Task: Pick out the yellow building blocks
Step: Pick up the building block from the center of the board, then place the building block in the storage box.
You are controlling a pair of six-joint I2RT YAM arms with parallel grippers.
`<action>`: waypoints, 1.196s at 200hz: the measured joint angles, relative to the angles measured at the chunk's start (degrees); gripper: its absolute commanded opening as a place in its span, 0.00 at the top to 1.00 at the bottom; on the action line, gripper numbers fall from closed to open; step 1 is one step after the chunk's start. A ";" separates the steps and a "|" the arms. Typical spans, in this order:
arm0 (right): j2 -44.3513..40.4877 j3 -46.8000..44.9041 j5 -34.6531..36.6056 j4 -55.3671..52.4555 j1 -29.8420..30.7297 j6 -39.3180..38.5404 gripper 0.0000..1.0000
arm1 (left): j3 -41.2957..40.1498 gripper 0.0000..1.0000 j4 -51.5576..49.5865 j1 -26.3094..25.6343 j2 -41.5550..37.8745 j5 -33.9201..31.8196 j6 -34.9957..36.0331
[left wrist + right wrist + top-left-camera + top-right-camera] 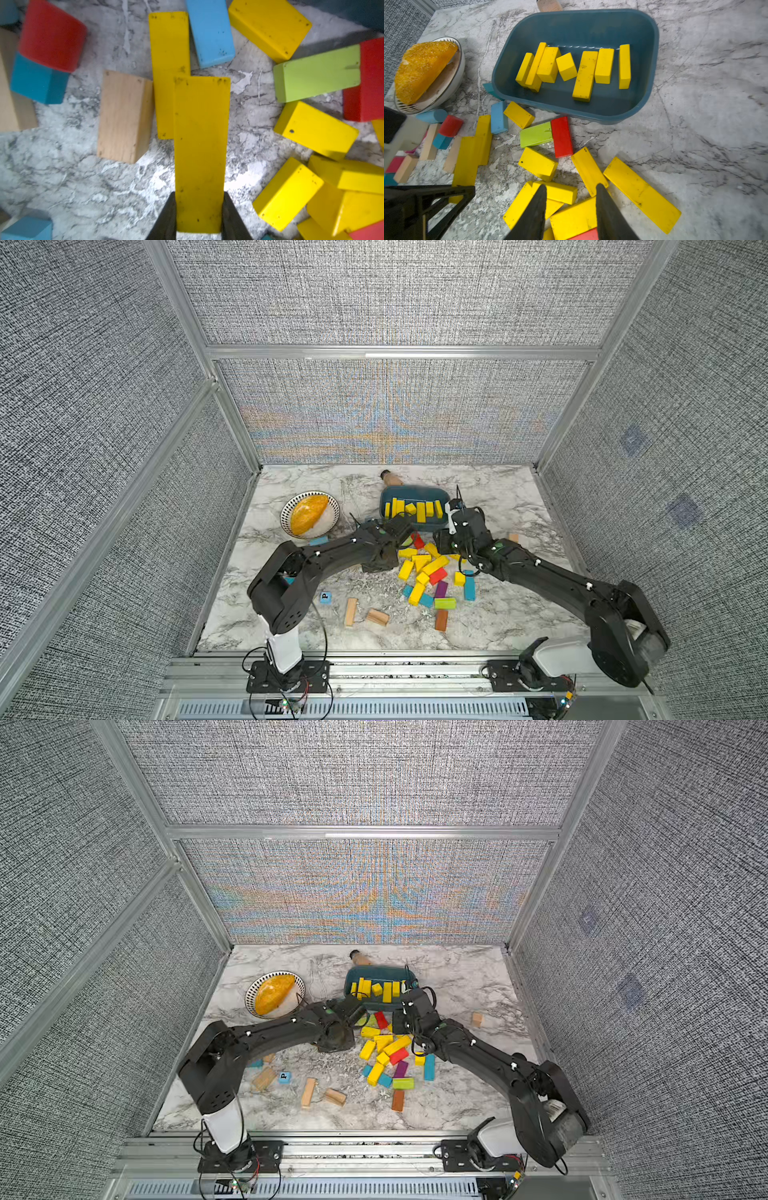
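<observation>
Seven yellow building blocks (pixel 421 512) lie in the blue tray (pixel 415 489), mid-frame in both top views, with others loose below it. Left wrist view: my left gripper (pixel 199 194) clamps a yellow bar (pixel 200 135). Right wrist view: my right gripper (pixel 571 187) has fingers apart over loose blocks; whether it grips one I cannot tell.

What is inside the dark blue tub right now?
Only yellow building blocks lie in the tub: at least seven, some bars and one short piece. Those at one end overlap, so another could be hidden beneath; the near wall covers a strip of floor.
</observation>
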 measured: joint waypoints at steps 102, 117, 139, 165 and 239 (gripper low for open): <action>8.61 4.85 -25.90 10.67 0.35 7.91 0.54 | -19.06 1.00 28.65 -0.26 -18.08 9.33 11.93; 9.79 5.73 -27.71 11.45 0.81 8.26 0.53 | -19.34 1.00 30.51 -0.26 -18.62 10.05 13.07; 11.21 6.84 -29.57 12.26 1.53 8.50 0.54 | -19.69 1.00 32.22 -0.28 -19.12 11.02 14.16; 12.48 7.19 -30.49 12.59 1.53 9.20 0.57 | -20.28 1.00 33.79 -0.28 -19.96 12.00 14.84; 13.66 7.74 -32.70 14.27 1.75 10.80 0.86 | -21.27 1.00 34.99 -0.26 -20.74 12.39 14.78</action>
